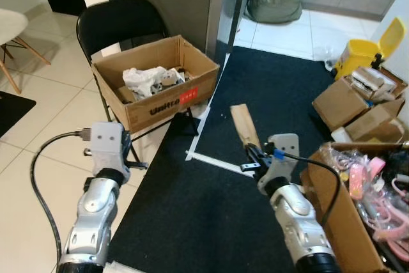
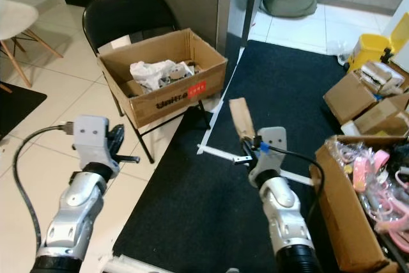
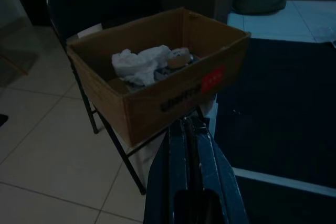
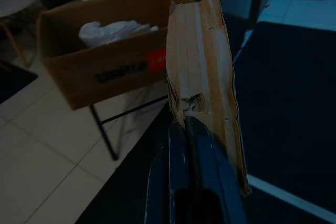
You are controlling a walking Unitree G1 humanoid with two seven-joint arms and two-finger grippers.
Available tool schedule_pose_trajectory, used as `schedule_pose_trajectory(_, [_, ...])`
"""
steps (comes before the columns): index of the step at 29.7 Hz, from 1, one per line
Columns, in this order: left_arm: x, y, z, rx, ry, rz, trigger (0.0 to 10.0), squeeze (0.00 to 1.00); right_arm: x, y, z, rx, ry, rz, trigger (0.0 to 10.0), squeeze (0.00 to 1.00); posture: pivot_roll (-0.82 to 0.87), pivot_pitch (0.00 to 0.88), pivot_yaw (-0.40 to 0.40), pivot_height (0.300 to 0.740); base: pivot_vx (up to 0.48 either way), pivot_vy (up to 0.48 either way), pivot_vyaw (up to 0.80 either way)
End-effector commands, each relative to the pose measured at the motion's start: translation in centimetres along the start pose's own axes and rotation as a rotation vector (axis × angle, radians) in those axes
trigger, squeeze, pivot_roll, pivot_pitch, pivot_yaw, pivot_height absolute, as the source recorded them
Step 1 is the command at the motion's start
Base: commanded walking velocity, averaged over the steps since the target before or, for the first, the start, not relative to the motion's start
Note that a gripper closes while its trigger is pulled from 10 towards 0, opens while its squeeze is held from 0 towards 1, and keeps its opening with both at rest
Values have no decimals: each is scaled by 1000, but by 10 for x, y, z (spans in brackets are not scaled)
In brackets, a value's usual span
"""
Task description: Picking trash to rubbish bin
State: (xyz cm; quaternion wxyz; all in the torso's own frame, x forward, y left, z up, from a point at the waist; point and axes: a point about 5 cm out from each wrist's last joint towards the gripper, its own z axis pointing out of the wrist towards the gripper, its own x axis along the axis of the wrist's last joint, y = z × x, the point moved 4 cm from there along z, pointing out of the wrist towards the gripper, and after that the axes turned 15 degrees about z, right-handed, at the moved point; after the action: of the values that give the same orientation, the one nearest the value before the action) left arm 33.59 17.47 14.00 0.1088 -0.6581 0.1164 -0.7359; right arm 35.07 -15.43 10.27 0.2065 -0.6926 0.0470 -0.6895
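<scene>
A: The cardboard strip [image 4: 202,66], the piece of trash, is sitting pinched at its lower end in the right gripper [image 1: 254,156], whose fingers are closed tight on it, with the long axis of the strip pointing up and away from the wrist over the black mat [image 1: 275,94].

B: And going left to right?

A: The left gripper [image 3: 189,129] is hanging empty with its fingers pressed together, just short of the folding chair [image 1: 118,27]. The open cardboard box [image 1: 156,84] serving as the bin is resting on that chair, already holding crumpled white paper [image 1: 144,80]. The strip is well apart from it, to its right.

B: So which way is the carry?

A: Forward and to the robot's left. The left arm is nearer the box, but the right is holding the strip, so it probably has to reach across above the rim.
</scene>
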Motion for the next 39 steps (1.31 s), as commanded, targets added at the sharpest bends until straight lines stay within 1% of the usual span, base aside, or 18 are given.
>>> schedule_pose_trajectory(1, [-6, -3, -3, 7, -23, 6, 10000, 0, -6, -5, 0, 11, -13, 13, 10000, 0, 42, 142, -27, 740, 266, 0, 0])
schedule_pose_trajectory(15, [-6, -3, -4, 5, -23, 10, 10000, 0, -10, -8, 0, 19, -21, 17, 10000, 0, 52, 135, -31, 740, 269, 0, 0])
schedule_pose_trajectory(39, [-6, -2, -5, 4, -18, 9, 10000, 0, -9, -9, 1, 36, -21, 12, 10000, 0, 52, 110, -38, 740, 268, 0, 0])
